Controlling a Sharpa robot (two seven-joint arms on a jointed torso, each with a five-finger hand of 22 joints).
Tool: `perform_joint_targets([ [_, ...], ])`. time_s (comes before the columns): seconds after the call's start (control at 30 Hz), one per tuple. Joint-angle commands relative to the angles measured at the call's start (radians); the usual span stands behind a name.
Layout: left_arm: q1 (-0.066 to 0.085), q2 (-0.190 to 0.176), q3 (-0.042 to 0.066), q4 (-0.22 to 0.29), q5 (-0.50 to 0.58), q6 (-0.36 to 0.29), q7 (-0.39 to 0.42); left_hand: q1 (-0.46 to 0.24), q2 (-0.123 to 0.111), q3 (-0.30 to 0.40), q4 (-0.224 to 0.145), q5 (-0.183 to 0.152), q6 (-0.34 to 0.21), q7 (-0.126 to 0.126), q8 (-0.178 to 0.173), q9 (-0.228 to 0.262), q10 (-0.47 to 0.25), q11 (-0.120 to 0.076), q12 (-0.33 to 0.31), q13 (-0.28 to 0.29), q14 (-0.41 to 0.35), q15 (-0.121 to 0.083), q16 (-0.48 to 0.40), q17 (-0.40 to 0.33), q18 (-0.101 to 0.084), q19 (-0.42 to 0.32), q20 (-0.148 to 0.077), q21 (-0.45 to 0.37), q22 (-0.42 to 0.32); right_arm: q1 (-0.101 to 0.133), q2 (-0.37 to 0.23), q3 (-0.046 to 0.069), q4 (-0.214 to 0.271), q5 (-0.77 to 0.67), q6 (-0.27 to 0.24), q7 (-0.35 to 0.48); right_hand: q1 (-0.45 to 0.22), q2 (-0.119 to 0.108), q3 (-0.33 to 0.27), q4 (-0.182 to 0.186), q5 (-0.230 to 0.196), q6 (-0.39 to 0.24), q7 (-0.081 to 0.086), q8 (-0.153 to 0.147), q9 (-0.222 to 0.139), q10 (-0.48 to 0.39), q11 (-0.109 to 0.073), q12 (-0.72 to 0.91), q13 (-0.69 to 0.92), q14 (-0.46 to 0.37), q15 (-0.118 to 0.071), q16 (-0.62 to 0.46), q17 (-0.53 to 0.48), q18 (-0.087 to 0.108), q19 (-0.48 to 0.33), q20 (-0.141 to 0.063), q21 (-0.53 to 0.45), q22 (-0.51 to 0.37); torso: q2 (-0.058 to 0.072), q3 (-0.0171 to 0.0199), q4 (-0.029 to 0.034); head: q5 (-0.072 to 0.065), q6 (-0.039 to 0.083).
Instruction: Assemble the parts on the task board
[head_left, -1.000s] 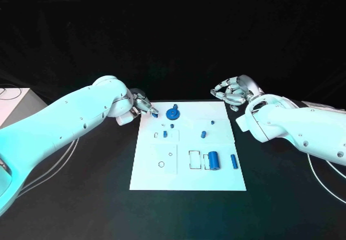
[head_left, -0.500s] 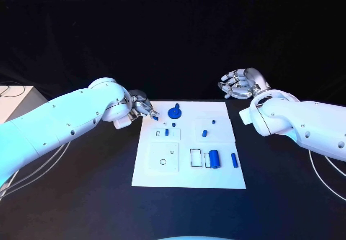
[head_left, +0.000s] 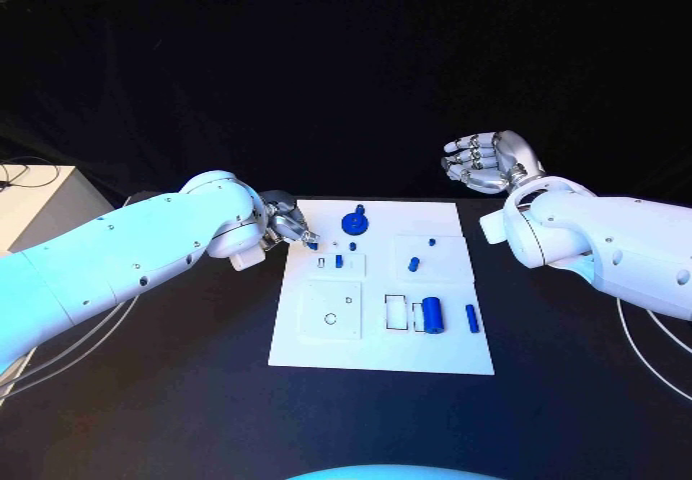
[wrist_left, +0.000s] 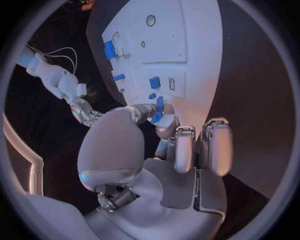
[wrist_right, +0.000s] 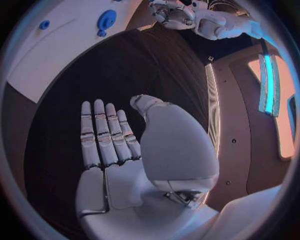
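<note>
Left hand pinches small blue part at task board corner; insertion step underway, needs careful alignment. Right hand raised well clear, fingers extended, holding nothing.

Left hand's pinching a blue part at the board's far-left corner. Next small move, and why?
Probably lower the left hand to seat its small blue part in the task board, since it is pinched at the fingertips right over the board's far-left corner. Which socket it fits I cannot tell. The right hand is raised off the board, holding nothing.

Left hand pinching (fingertips together); right hand raised, fingers apart.
</note>
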Motion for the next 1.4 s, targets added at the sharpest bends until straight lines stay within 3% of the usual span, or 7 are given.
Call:
perform_joint_targets([
  [0.03, -0.011, 0.003, -0.002, 0.003, -0.027, -0.044, 0.003, -0.003, 0.003, 0.179, -0.18, 0.005, 0.012, -0.008, 0.006, -0.001, 0.005, 0.003, 0.0, -0.001, 0.102, -0.007, 0.006, 0.263, -0.013, 0.007, -0.003, 0.006, 0.114, -0.003, 0.0, 0.0, 0.0, 0.037, 0.049, 0.063, 0.009, 0.002, 0.005, -0.013, -0.009, 0.006, 0.066, -0.013, -0.011, -0.003, 0.01, -0.031, -0.004, -0.005, 0.007, -0.02, -0.024, 0.011, -0.003, 0.003, -0.003, -0.027, -0.001, 0.0011, -0.0007, 0.001, -0.003],
  [0.4, -0.044, 0.017, -0.004, 0.016, -0.095, -0.057, 0.006, -0.005, 0.003, 0.181, -0.181, 0.007, 0.014, -0.009, 0.006, 0.0, 0.005, 0.003, -0.002, -0.003, 0.102, -0.007, 0.006, 0.263, -0.013, 0.008, -0.003, 0.007, 0.115, -0.006, -0.002, 0.0, 0.013, 0.046, 0.05, 0.077, 0.0, 0.002, 0.007, -0.018, -0.008, 0.005, 0.069, -0.024, -0.023, 0.0, 0.013, -0.059, -0.004, -0.004, 0.009, -0.034, -0.045, 0.01, -0.001, 0.005, -0.003, -0.052, 0.003, 0.0018, -0.0014, 0.001, -0.008],
  [0.63, -0.057, 0.023, -0.006, 0.016, -0.128, -0.056, 0.008, -0.005, 0.003, 0.181, -0.181, 0.007, 0.014, -0.009, 0.006, 0.0, 0.005, 0.003, -0.002, -0.003, 0.102, -0.007, 0.006, 0.263, -0.013, 0.008, -0.003, 0.007, 0.115, -0.007, -0.004, 0.0, 0.018, 0.048, 0.045, 0.083, -0.002, 0.003, 0.007, -0.018, -0.007, 0.005, 0.071, -0.026, -0.025, 0.001, 0.014, -0.064, -0.004, -0.003, 0.01, -0.036, -0.049, 0.01, -0.001, 0.005, -0.003, -0.057, 0.002, 0.0012, -0.0005, 0.0, -0.011],
  [1.4, -0.071, 0.04, -0.006, -0.002, -0.181, -0.054, 0.015, -0.008, 0.003, 0.183, -0.183, 0.007, 0.015, -0.009, 0.006, 0.0, 0.006, 0.002, -0.003, -0.004, 0.102, -0.007, 0.006, 0.263, -0.013, 0.008, -0.004, 0.007, 0.115, -0.007, -0.003, 0.0, 0.023, 0.053, 0.041, 0.091, -0.005, 0.005, 0.009, -0.02, 0.0, 0.008, 0.072, -0.028, -0.028, 0.008, 0.014, -0.072, -0.003, 0.002, 0.01, -0.04, -0.056, 0.01, 0.0, 0.005, -0.002, -0.067, 0.004, 0.0023, -0.0019, 0.0, -0.019],
])
